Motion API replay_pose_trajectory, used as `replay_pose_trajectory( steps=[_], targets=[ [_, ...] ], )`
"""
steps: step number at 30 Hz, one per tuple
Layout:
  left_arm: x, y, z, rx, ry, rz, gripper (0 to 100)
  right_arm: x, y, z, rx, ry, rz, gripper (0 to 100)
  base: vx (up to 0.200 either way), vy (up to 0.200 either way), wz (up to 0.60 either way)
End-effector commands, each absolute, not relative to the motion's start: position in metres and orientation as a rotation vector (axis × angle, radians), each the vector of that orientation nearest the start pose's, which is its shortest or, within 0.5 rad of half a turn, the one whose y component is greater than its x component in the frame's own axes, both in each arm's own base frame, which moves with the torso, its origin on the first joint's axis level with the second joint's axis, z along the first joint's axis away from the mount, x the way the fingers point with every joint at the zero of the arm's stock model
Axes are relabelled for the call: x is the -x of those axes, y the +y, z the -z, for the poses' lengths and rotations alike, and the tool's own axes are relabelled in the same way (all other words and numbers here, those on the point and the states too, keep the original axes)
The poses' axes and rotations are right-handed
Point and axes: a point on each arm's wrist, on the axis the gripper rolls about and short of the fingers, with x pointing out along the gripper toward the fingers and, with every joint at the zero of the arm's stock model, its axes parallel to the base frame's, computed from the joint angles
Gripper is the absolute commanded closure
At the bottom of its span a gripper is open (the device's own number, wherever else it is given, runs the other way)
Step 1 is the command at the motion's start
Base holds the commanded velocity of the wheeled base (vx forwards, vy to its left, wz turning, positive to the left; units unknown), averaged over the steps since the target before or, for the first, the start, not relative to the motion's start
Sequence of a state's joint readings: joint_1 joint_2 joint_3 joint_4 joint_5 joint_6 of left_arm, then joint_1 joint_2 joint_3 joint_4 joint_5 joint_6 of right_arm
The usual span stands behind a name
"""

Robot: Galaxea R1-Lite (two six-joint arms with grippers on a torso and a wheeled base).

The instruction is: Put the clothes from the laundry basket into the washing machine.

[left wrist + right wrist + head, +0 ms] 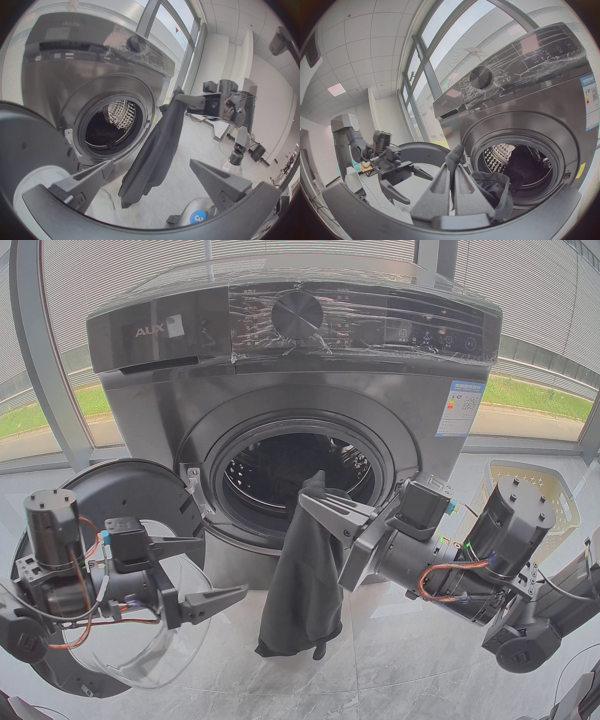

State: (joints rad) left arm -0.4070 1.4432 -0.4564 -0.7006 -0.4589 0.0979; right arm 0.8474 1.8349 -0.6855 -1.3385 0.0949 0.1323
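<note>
1. The right gripper is sitting at the centre of the head view, its fingers pressed tight together and pinching the top edge of a dark garment; the right wrist view is showing the same closed pinch, with fabric bunching beside the fingers.
2. The garment is hanging straight down from that grip in the lower middle of the frame, in front of the round opening of the washing machine and outside it. Its lower hem is hanging clear of the pale tiled floor.
3. The left gripper is hovering in the lower left of the head view with its fingers spread wide and nothing between them, well apart from the garment; in the left wrist view the hanging cloth is showing beyond its gaping fingers.
4. The machine's door is standing swung open at the left, behind the left gripper.
5. Dark clothing is lying inside the drum.
6. The cream laundry basket is standing at the right edge, behind the right arm.
</note>
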Motion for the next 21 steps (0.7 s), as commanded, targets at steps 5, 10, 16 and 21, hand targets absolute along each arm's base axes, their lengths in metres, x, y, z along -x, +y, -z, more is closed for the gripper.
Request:
replay_pose_trajectory(
  steps=[5,10,16,21],
  targets=[
    [-0.245,-0.127,-0.142,-0.082,0.326,0.898,0,-0.206,0.247,-0.177,-0.195,-0.108,-0.969,100,0.0,0.0,0.0],
    [-0.253,-0.136,-0.137,-0.085,0.332,0.916,0,-0.206,0.247,-0.177,-0.198,-0.106,-0.969,100,0.0,0.0,0.0],
    [-0.264,-0.146,-0.127,-0.084,0.327,0.932,0,-0.205,0.247,-0.176,-0.196,-0.102,-0.973,100,0.0,0.0,0.0],
    [-0.277,-0.154,-0.116,-0.082,0.295,0.932,0,-0.203,0.249,-0.175,-0.196,-0.099,-0.979,100,0.0,0.0,0.0]
  ],
)
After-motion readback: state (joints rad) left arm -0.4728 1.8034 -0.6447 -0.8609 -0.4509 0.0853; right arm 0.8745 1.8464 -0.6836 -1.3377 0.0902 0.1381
